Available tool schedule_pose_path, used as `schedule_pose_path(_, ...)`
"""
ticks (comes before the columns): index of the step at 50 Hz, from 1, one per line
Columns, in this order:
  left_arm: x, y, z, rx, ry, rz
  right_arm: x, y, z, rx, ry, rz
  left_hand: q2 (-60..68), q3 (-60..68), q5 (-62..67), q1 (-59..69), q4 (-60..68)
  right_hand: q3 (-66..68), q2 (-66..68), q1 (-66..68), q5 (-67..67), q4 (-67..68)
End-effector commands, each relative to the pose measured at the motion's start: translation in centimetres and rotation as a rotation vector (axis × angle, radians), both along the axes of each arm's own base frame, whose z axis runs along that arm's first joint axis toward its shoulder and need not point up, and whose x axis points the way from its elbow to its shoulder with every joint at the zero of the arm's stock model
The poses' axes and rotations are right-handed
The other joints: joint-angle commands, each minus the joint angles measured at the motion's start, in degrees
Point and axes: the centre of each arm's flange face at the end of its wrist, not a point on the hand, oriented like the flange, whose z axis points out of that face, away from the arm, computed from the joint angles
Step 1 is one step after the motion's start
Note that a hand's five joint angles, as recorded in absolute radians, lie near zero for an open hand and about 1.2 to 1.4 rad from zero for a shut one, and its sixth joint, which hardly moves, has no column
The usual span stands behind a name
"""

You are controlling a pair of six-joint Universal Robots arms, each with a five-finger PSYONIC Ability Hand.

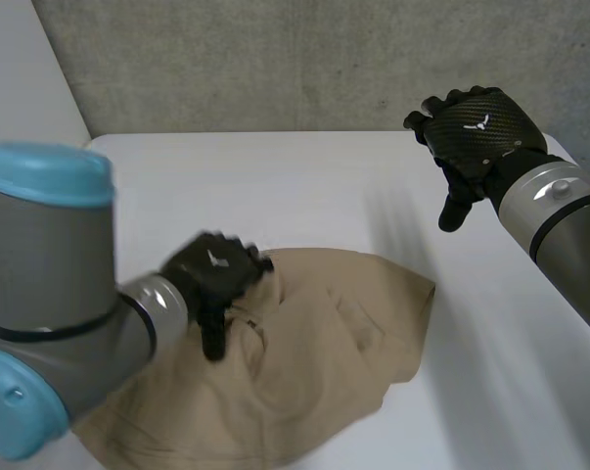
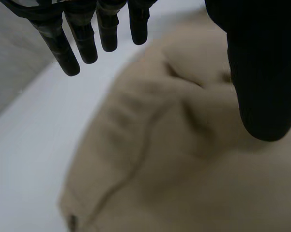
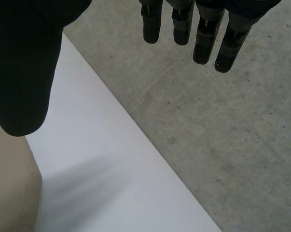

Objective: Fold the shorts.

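The tan shorts (image 1: 314, 362) lie bunched and creased on the white table (image 1: 304, 186), in its near middle. Their left part runs under the left arm (image 1: 50, 294) toward the near left edge. Their right side ends in a blunt corner a little right of centre. In the left wrist view a seam curves across the cloth, with soft folds beside it.

The left hand (image 1: 216, 279) is over the far left part of the shorts. In its own wrist view the fingers (image 2: 82, 38) hang straight and slightly spread, well apart from the thumb (image 2: 261, 72), with nothing between them. The hand is released and grasps nothing. The fingertips are above the place where the edge of the shorts meets bare table, and the thumb is above the folds further in. Whether the thumb tip touches the cloth cannot be told.

The right hand (image 1: 476, 127) is raised over the far right of the table, well apart from the shorts, with its back toward the head camera. The right arm (image 1: 559, 225) comes in from the right. In its wrist view the fingers (image 3: 181, 24) are straight and the thumb (image 3: 20, 72) stands off to one side, so this hand too is released and holds nothing. Past its fingertips lie the table's edge and a grey concrete surface (image 3: 222, 135). A strip of the tan cloth shows beneath the thumb.
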Motion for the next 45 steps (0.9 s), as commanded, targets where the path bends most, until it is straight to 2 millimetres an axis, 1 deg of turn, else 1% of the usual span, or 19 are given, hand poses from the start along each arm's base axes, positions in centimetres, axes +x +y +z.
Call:
schedule_pose_path(1, -0.9, 0.2, -4.2, 0.071, -0.079, -0.029, 0.0, -0.2, -0.4, 0.010, 0.006, -0.002, 20.0, 19.2, 18.9, 21.4, 19.7, -2.2, -0.6, 1.5, -2.8, -3.3)
schedule_pose_path(2, -1.1, -0.3, -4.3, 0.050, -0.072, -0.018, 0.0, -0.3, -0.5, 0.010, 0.006, -0.002, 39.7, 38.9, 38.6, 41.1, 39.4, -2.2, -0.6, 1.5, -2.8, -3.3)
schedule_pose_path(5, -1.5, -1.4, -3.5, -0.027, -0.034, 0.013, 0.0, -0.3, -0.5, 0.010, 0.011, -0.003, 68.5, 67.6, 67.3, 69.8, 68.1, -2.2, -0.6, 1.5, -2.8, -3.3)
schedule_pose_path(9, -2.0, -3.5, -0.5, -0.219, 0.065, 0.090, -0.1, -0.5, -0.3, 0.005, 0.010, -0.006, 68.5, 67.7, 67.4, 69.9, 68.2, -2.2, -0.6, 1.5, -2.8, -3.3)
schedule_pose_path(12, -1.8, -4.7, 4.8, -0.431, 0.198, 0.182, -0.1, -0.4, -0.2, 0.001, 0.009, -0.008, 68.5, 67.7, 67.4, 69.9, 68.2, -2.2, -0.6, 1.5, -2.8, -3.3)
schedule_pose_path(13, -1.5, -5.1, 7.6, -0.538, 0.267, 0.222, -0.1, -0.4, -0.2, 0.001, 0.008, -0.008, 68.5, 67.7, 67.4, 69.9, 68.2, -2.2, -0.6, 1.5, -2.8, -3.3)
schedule_pose_path(16, -0.9, -5.3, 11.7, -0.681, 0.369, 0.270, -0.1, -0.4, -0.1, -0.002, 0.007, -0.006, 68.5, 67.7, 67.4, 69.9, 68.2, -2.2, -0.6, 1.5, -2.8, -3.3)
schedule_pose_path(17, -0.5, -5.4, 14.2, -0.762, 0.428, 0.292, -0.1, -0.4, -0.1, -0.002, 0.007, -0.006, 68.5, 67.7, 67.4, 69.9, 68.2, -2.2, -0.6, 1.5, -2.8, -3.3)
schedule_pose_path(21, 1.0, -5.5, 19.1, -0.918, 0.511, 0.333, -0.1, -0.5, -0.1, -0.003, 0.005, -0.006, 68.5, 67.7, 67.4, 69.9, 68.2, -2.2, -0.6, 1.5, -2.8, -3.3)
schedule_pose_path(26, 0.8, -4.6, 21.2, -0.985, 0.569, 0.297, -0.1, -0.5, 0.2, -0.010, 0.002, -0.008, 68.5, 67.7, 67.4, 69.9, 68.2, -2.2, -0.6, 1.5, -2.8, -3.3)
schedule_pose_path(31, -2.2, -2.7, 19.4, -0.919, 0.603, 0.128, -0.1, -0.4, 0.4, -0.017, -0.003, -0.008, 68.5, 67.7, 67.4, 69.9, 68.2, -2.2, -0.6, 1.5, -2.8, -3.3)
schedule_pose_path(36, -6.5, -0.1, 12.8, -0.694, 0.574, -0.041, -0.2, -0.5, 1.5, -0.055, -0.030, -0.013, 68.5, 67.7, 67.4, 69.9, 68.2, -2.2, -0.6, 1.5, -2.8, -3.3)
schedule_pose_path(37, -7.3, 0.8, 10.0, -0.604, 0.542, -0.073, -0.3, -0.6, 1.6, -0.061, -0.034, -0.018, 68.5, 67.7, 67.4, 69.9, 68.2, -2.2, -0.6, 1.5, -2.8, -3.3)
schedule_pose_path(38, -7.3, 0.9, 9.9, -0.603, 0.542, -0.074, -0.4, -0.7, 1.7, -0.067, -0.037, -0.023, 68.5, 67.7, 67.4, 69.9, 68.2, -2.2, -0.6, 1.5, -2.8, -3.3)
schedule_pose_path(39, -7.6, 1.4, 8.4, -0.552, 0.521, -0.090, -0.8, -1.1, 1.9, -0.077, -0.041, -0.042, 68.5, 67.7, 67.4, 69.9, 68.2, -2.2, -0.6, 1.5, -2.8, -3.3)
schedule_pose_path(40, -8.0, 3.2, 3.9, -0.412, 0.446, -0.153, -1.0, -1.4, 2.0, -0.080, -0.041, -0.055, 68.5, 67.7, 67.4, 69.9, 68.2, -2.2, -0.6, 1.5, -2.8, -3.3)
schedule_pose_path(43, -7.8, 5.2, 0.4, -0.289, 0.364, -0.234, -1.7, -2.0, 2.2, -0.087, -0.042, -0.087, 38.9, 38.0, 37.8, 40.2, 38.5, -2.2, -0.6, 1.5, -2.8, -3.3)
schedule_pose_path(44, -7.7, 6.3, -0.8, -0.235, 0.333, -0.283, -1.8, -2.1, 2.2, -0.087, -0.042, -0.091, 11.0, 10.1, 9.8, 12.3, 10.6, -2.2, -0.6, 1.5, -2.8, -3.3)
schedule_pose_path(45, -7.6, 6.7, -1.1, -0.213, 0.321, -0.304, -2.0, -2.2, 2.3, -0.090, -0.043, -0.096, 0.7, -0.2, -0.4, 2.0, 0.3, -2.2, -0.6, 1.5, -2.8, -3.3)
